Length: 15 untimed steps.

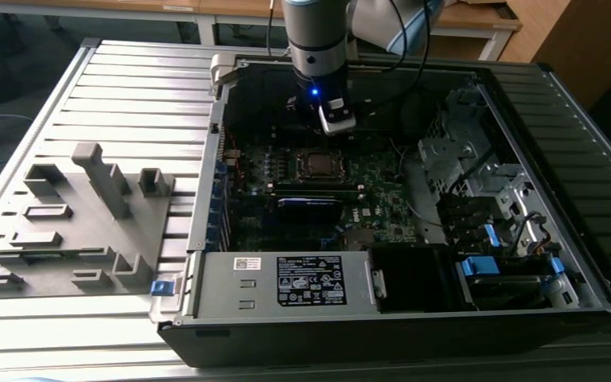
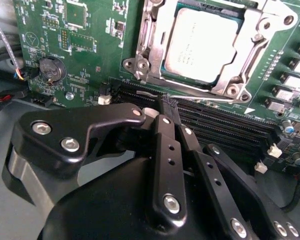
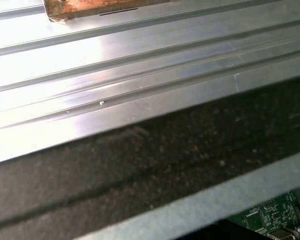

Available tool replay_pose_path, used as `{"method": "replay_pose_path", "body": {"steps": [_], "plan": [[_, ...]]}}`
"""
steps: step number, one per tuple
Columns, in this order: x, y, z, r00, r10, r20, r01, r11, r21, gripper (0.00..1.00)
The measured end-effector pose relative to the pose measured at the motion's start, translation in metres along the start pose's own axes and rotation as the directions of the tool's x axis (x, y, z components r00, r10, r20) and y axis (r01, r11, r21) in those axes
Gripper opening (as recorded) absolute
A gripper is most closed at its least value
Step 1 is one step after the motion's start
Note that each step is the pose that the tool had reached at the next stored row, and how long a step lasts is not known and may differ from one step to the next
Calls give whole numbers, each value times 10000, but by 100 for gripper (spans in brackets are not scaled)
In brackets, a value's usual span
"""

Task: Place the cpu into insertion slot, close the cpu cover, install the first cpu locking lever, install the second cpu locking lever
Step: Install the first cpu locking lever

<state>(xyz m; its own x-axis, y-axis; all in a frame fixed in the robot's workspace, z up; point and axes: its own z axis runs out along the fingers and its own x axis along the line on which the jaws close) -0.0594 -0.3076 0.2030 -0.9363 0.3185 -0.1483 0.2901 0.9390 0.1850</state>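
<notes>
In the exterior view the arm (image 1: 317,40) reaches into the open case (image 1: 391,342). The gripper (image 1: 336,124) hangs over the board (image 1: 380,191) near the cpu (image 1: 317,163). A grey fixture (image 1: 72,231) lies well apart from the cpu, toward the exterior view's left. The second wrist view gives the detail the exterior view lacks. The cpu (image 2: 202,42) sits in its socket with the cover (image 2: 252,52) lying flat around it. The gripper (image 2: 166,105), jaws drawn together with nothing seen between them, is just beside the cover, over the memory slots (image 2: 230,125). The first wrist view shows the slatted table (image 3: 115,75), a dark case wall (image 3: 140,170) and a corner of the board (image 3: 270,220).
</notes>
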Motion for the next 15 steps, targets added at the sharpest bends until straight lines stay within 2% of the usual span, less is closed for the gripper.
{"method": "replay_pose_path", "body": {"steps": [12, 13, 15], "plan": [[-19, -56, -8, 10000, 6, -7, -6, 10000, -23, 11], [-19, -57, -8, 10000, 10, -15, -10, 10000, -48, 11], [-20, -58, -8, 10000, 45, -70, -47, 9997, -222, 11]]}}
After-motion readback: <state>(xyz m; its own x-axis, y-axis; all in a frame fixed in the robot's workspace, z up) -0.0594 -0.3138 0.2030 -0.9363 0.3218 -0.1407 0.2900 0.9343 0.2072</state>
